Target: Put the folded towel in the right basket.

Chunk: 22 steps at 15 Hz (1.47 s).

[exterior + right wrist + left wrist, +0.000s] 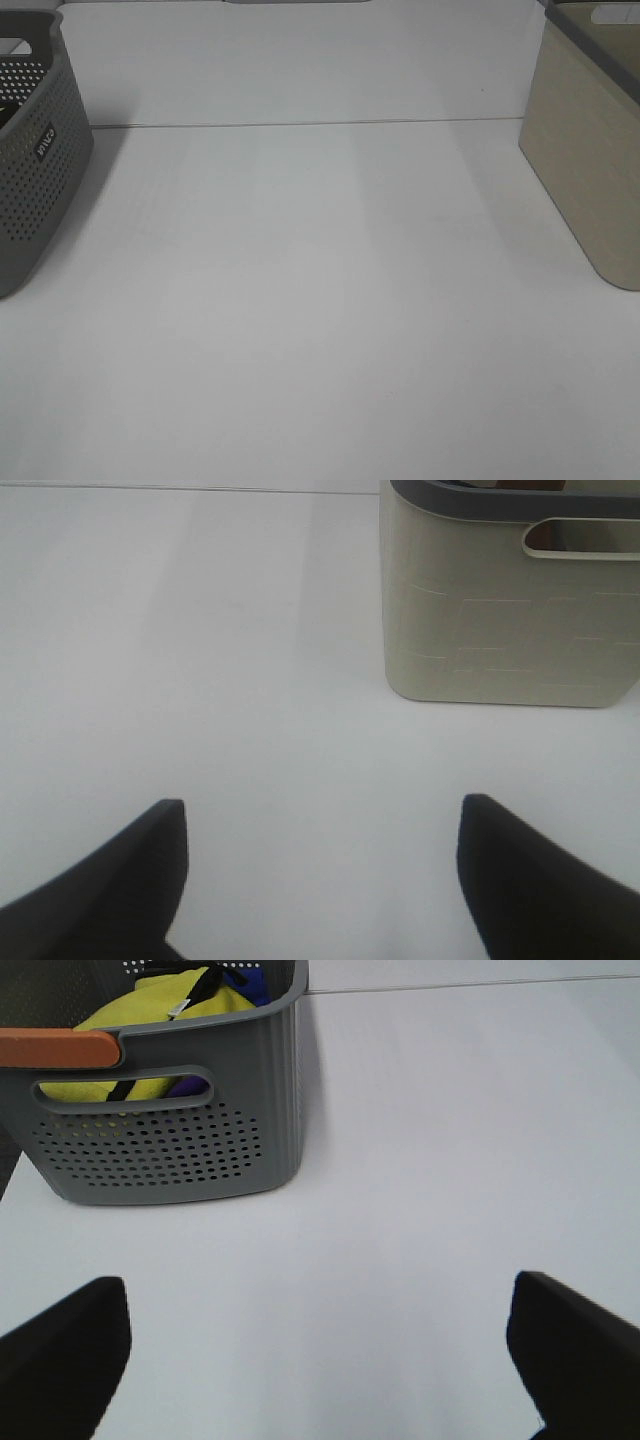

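Left gripper (320,1360): jaws spread, empty, above the white surface (320,300).
Right gripper (320,880): jaws spread, empty.
Grey perforated basket (180,1130): left side, holding yellow cloth (160,1010).
Beige basket (500,610): right side.
Folded towel: cannot tell where.

grey perforated basket (35,150), yellow cloth (150,1010), white table (320,330)

Both baskets run off the frame: the grey basket (35,150) at left, the beige basket (590,150) at right, interiors largely hidden.
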Available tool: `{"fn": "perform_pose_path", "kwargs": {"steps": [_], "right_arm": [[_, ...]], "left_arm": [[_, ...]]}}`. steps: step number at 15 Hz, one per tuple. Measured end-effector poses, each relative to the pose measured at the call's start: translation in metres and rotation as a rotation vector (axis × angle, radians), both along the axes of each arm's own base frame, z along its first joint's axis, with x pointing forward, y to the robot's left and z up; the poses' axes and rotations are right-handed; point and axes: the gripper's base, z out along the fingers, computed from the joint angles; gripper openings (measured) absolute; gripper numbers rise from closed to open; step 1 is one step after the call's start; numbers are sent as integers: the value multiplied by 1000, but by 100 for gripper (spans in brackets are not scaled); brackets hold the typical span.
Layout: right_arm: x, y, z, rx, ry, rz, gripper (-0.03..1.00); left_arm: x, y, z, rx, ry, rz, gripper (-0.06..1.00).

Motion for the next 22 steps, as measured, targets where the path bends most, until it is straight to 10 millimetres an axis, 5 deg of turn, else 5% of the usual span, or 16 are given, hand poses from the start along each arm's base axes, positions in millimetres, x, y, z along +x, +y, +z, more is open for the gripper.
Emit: {"fn": "perform_pose_path", "kwargs": {"steps": [22], "right_arm": [[-3,0,0,1,-20,-43,71]], "left_arm": [[0,0,0,0,0,0,97]]}}
